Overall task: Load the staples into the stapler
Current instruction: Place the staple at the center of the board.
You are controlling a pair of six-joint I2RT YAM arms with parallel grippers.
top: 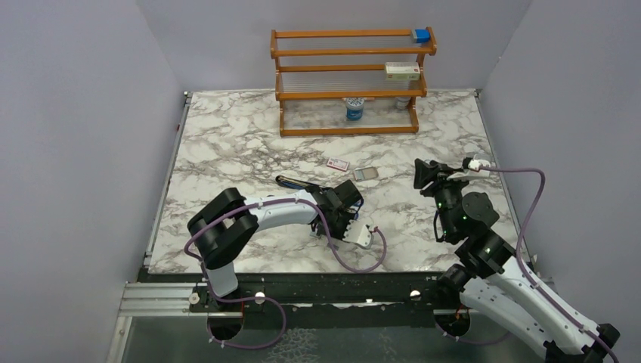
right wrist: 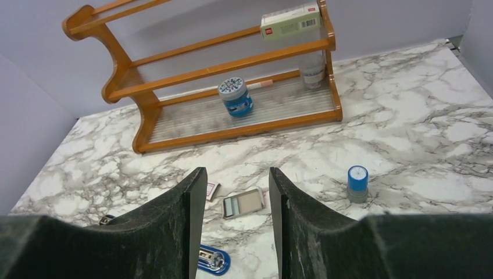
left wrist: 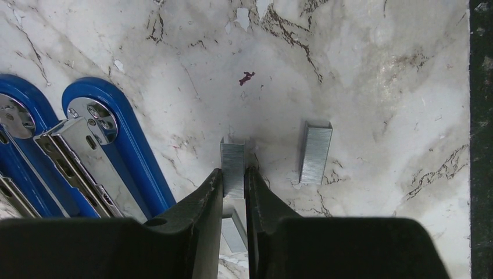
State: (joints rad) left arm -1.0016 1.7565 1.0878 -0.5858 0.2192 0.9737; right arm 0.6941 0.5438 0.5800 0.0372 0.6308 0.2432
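The stapler (left wrist: 110, 145) lies opened out on the marble, its two blue arms and metal channel at the left of the left wrist view; one blue end (right wrist: 215, 261) shows in the right wrist view. My left gripper (left wrist: 234, 174) is shut on one strip of staples (left wrist: 233, 154), just right of the stapler. A second strip (left wrist: 315, 152) lies free further right, and a third (left wrist: 234, 231) lies on the table under the fingers. In the top view the left gripper (top: 345, 206) hangs low beside the stapler (top: 296, 182). My right gripper (right wrist: 235, 174) is open, empty and raised.
A grey tray (right wrist: 244, 202) and a pink-and-white box (top: 338, 163) lie behind the stapler. A blue cylinder (right wrist: 357, 183) stands to the right. The wooden shelf (top: 349, 94) at the back holds a jar (right wrist: 235, 96), a box (right wrist: 290, 20) and a blue block (top: 420, 35).
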